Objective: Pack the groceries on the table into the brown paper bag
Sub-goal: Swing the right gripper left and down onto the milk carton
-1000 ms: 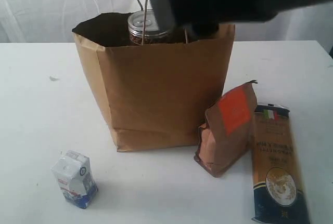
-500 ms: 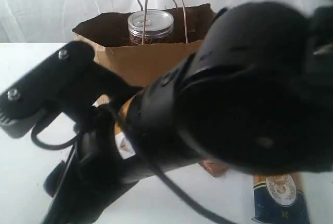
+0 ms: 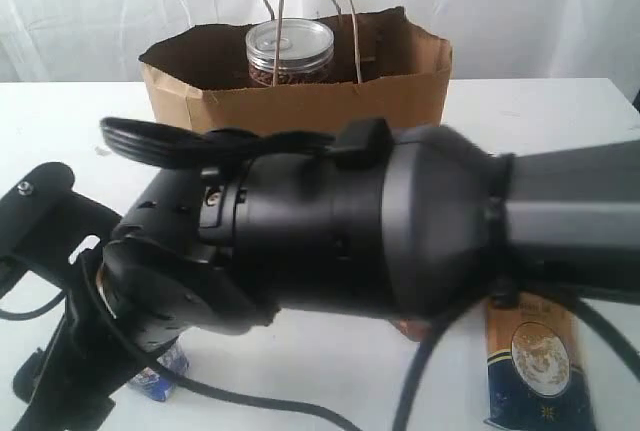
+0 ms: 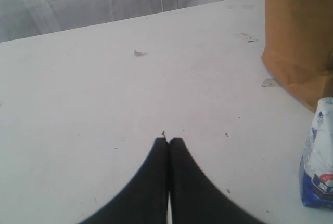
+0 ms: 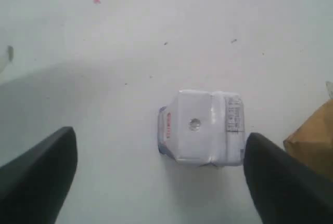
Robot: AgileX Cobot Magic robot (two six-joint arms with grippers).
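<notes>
Carton stands upright on the table, just off a bottom corner of the bag. From above it sits between the right gripper fingers, nearer one than the other. The jaws are spread wide with a gap on both sides, so there is no contact and nothing is held.

Handling guess: a small drink carton, light, with thin coated card walls. It is probably a bit slick and will dent if squeezed hard. Best to take it across two flat side faces at mid-body, below the folded top, with a gentle close. It is off-centre in the jaws, so it may slide or twist as they close.

Left gripper is closed, with its fingers pressed together and empty, over bare table. The carton and bag are off to its side.

In the exterior view the right arm blocks most of the scene. The jar is already in the bag, its lid showing at the rim. The spaghetti pack lies flat on the table and is not packed yet.
</notes>
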